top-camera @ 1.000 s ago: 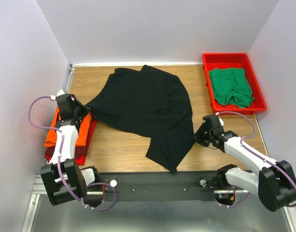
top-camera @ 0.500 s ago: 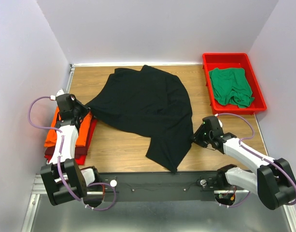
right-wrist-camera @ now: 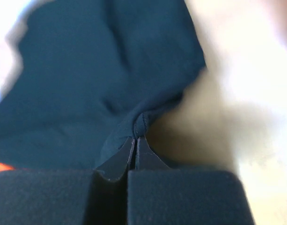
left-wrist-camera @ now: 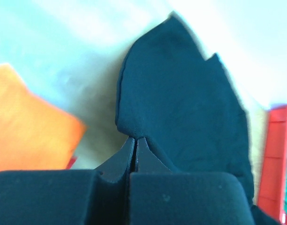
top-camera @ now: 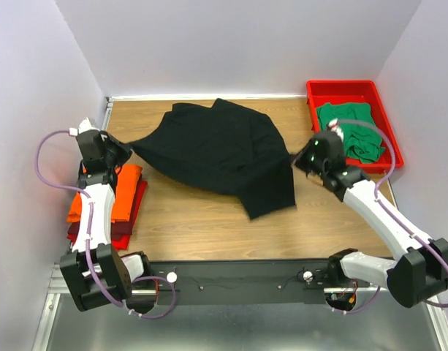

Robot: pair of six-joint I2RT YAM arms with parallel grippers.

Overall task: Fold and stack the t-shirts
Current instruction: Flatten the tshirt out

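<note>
The large black t-shirt [top-camera: 216, 153] lies partly on the middle of the table, its sides lifted by both arms. My left gripper [top-camera: 123, 148] is shut on its left corner, seen as dark cloth [left-wrist-camera: 180, 93] just past the closed tips [left-wrist-camera: 135, 138]. My right gripper [top-camera: 295, 159] is shut on the right edge; a bunched fold [right-wrist-camera: 143, 123] sits in the tips [right-wrist-camera: 135, 138]. A folded orange t-shirt [top-camera: 121, 194] lies on a dark red t-shirt [top-camera: 133, 218] at the left edge. The green t-shirt [top-camera: 351, 126] lies crumpled in the tray.
The red plastic tray [top-camera: 388, 139] stands at the back right corner, close behind my right arm. Bare wood [top-camera: 209, 227] shows in front of the black shirt. White walls close in the left, back and right sides.
My right gripper shut on the black shirt's right edge and lifted it up and back toward the tray. The shirt's front flap rose off the table. My left gripper moved slightly back and up.
</note>
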